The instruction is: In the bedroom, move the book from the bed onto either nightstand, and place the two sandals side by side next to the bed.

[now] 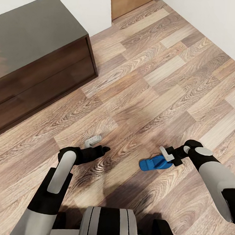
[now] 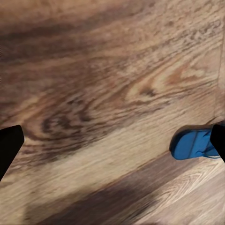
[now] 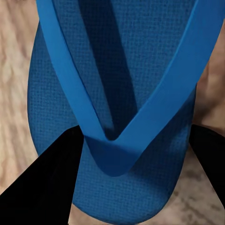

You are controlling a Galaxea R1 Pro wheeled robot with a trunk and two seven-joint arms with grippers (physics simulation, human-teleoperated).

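Sandal [image 1: 155, 163] lengthwise along right end effector [image 1: 165, 157].

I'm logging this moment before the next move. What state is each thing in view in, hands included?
blue sandal: lying flat on the wood floor, strap side up, between the right hand's fingers.
right hand: open, fingers either side of the sandal.
left hand: open, holding nothing, above bare floor.
dark cabinet: closed, standing against the wall.
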